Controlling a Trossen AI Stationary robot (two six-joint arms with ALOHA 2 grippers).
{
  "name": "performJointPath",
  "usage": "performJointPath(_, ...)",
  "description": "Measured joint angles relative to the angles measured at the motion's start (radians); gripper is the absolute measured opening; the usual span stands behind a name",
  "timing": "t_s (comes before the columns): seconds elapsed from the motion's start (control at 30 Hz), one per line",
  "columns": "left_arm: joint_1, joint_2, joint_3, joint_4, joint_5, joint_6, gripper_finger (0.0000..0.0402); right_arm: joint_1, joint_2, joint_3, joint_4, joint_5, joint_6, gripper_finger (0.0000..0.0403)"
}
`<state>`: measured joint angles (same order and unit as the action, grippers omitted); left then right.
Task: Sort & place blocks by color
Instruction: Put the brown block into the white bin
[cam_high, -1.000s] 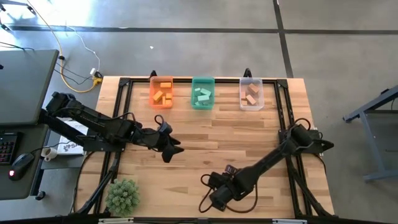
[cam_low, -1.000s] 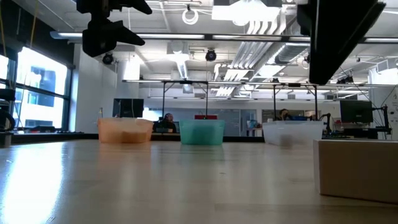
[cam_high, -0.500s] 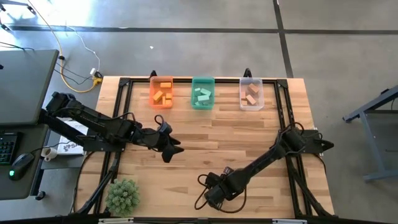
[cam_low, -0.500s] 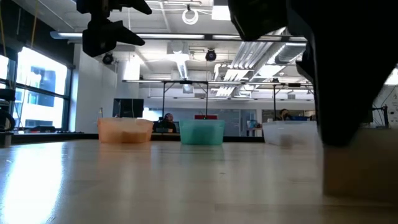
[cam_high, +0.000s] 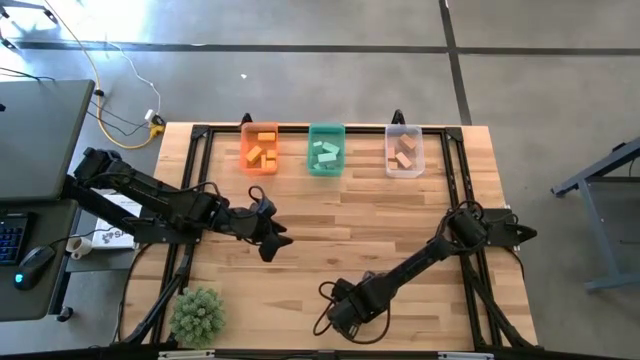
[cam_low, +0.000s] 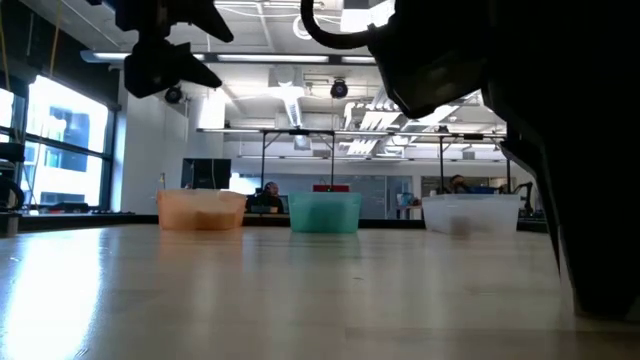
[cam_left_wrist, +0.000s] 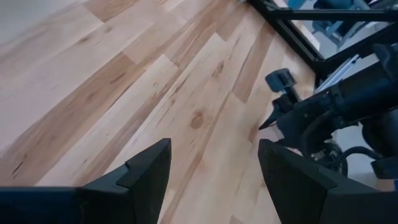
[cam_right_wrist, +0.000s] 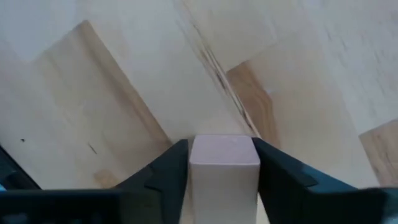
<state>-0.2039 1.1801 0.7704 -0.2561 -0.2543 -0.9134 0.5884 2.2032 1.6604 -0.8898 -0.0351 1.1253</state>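
A tan wooden block (cam_right_wrist: 224, 167) lies between the fingers of my right gripper (cam_right_wrist: 224, 186), which points down at the table's near edge, middle (cam_high: 340, 318). The high view and the low view hide the block behind the gripper (cam_low: 580, 200). My left gripper (cam_high: 272, 238) hangs open above the left middle of the table, nothing between its fingers (cam_left_wrist: 214, 180). At the far edge stand an orange bin (cam_high: 259, 148) with orange blocks, a green bin (cam_high: 325, 150) with teal blocks and a clear bin (cam_high: 404, 152) with tan blocks. My right gripper pinches the tan block between its two fingers, one on each of two opposite sides (cam_right_wrist: 191, 171). The fingers come from above, pointing down. The block lies flat in the hold with the table boards right beyond it; no gap to the table shows.
A small green plant (cam_high: 196, 312) sits at the near left corner. Black frame rails (cam_high: 190, 180) run along the table's left, right and far edges. A cable (cam_high: 325, 320) loops beside my right gripper. Bare boards lie between the two grippers and the bins.
My right gripper has come down onto the tan block near the table's near edge, turning a little about its own line. In the low view it now covers the block that showed at the right before.
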Motion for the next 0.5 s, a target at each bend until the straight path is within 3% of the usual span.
performJointPath(0.13,0.0,0.0,0.0,-0.017,0.0,0.0,0.0229,0.0,-0.002,0.003,-0.001,-0.011,-0.001,0.0103)
performJointPath(0.27,0.0,0.0,0.0,-0.018,0.0,0.012,0.0229,0.001,0.003,0.034,-0.054,-0.017,-0.034,0.0103)
performJointPath(0.5,0.0,0.0,0.0,-0.019,-0.053,0.062,0.0229,-0.046,0.003,0.135,-0.225,0.081,-0.133,0.0103)
